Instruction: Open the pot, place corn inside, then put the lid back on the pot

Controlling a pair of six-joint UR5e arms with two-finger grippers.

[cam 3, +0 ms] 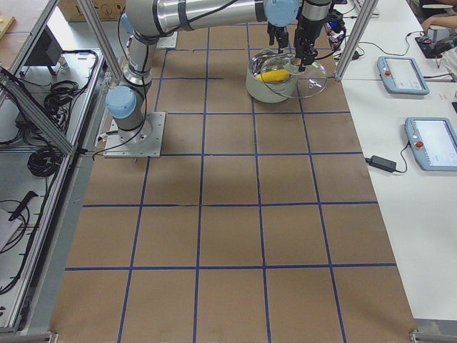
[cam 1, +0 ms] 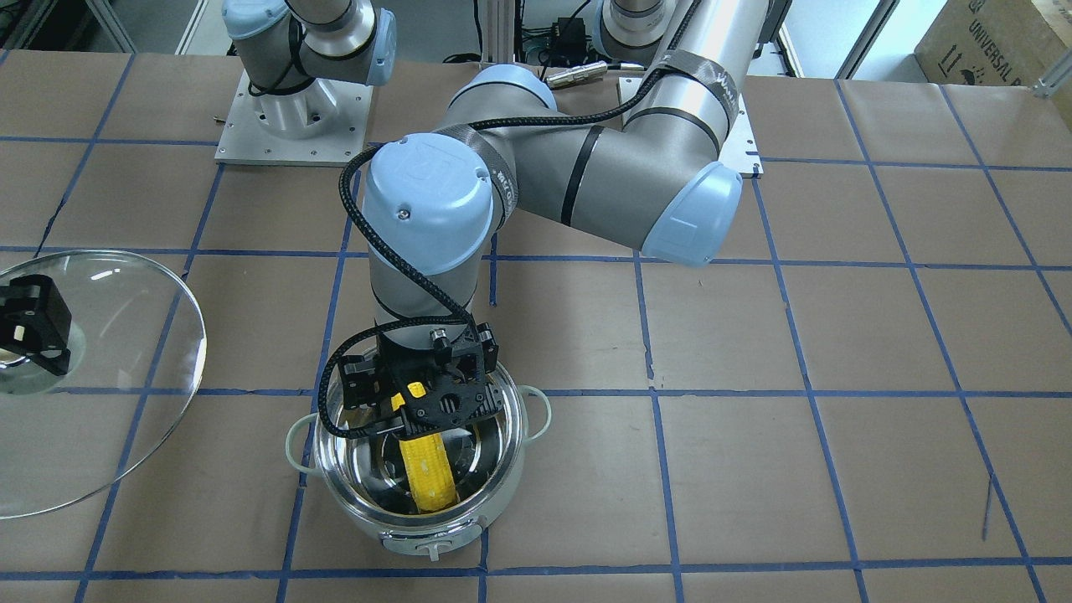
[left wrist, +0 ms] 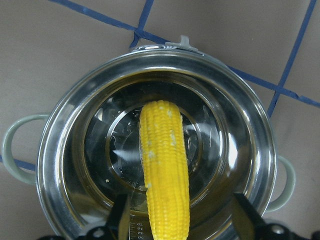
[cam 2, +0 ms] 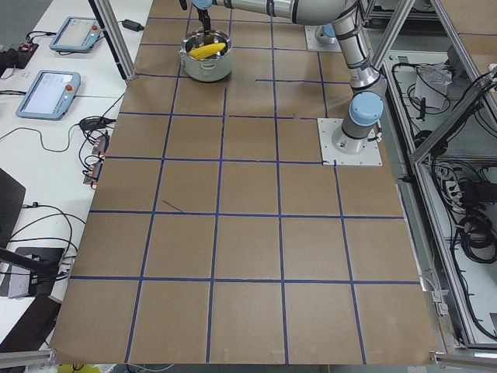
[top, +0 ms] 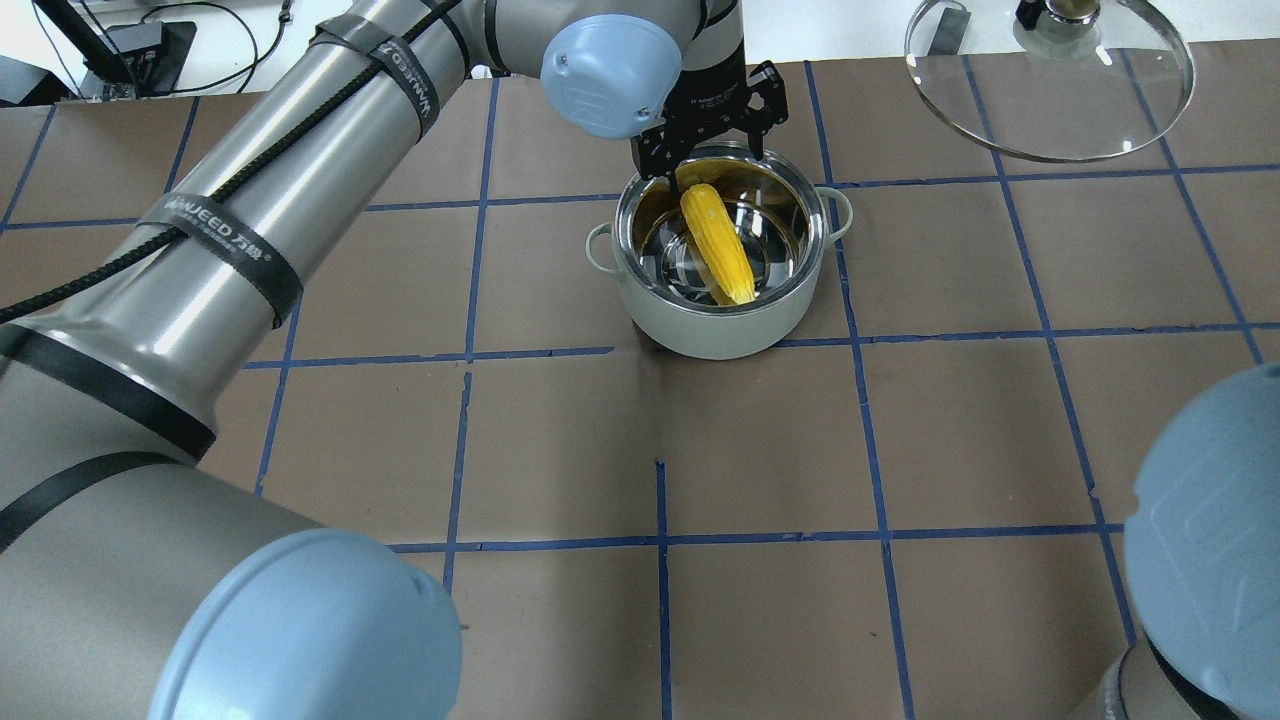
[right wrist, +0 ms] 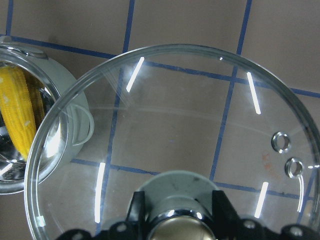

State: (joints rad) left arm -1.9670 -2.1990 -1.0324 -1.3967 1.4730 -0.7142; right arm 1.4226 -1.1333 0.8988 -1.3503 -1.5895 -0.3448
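The pale-green pot [cam 1: 435,536] stands open on the table, also seen in the overhead view [top: 700,330]. The yellow corn [cam 1: 427,473] lies slanted inside it, its thick end up near the rim under my left gripper [cam 1: 419,402]. In the left wrist view the corn [left wrist: 162,170] sits between the two fingers [left wrist: 122,215] with gaps on both sides, so the left gripper is open. My right gripper [cam 1: 33,327] is shut on the knob of the clear glass lid [cam 1: 109,377] and holds it off to the pot's side, above the table [right wrist: 175,125].
The left arm's elbow and forearm [cam 1: 586,184] hang over the table behind the pot. Both arm bases stand on steel plates [cam 1: 293,126]. Brown paper with blue tape lines [top: 660,540] covers the table. Touch pendants [cam 3: 432,143] lie on the side bench.
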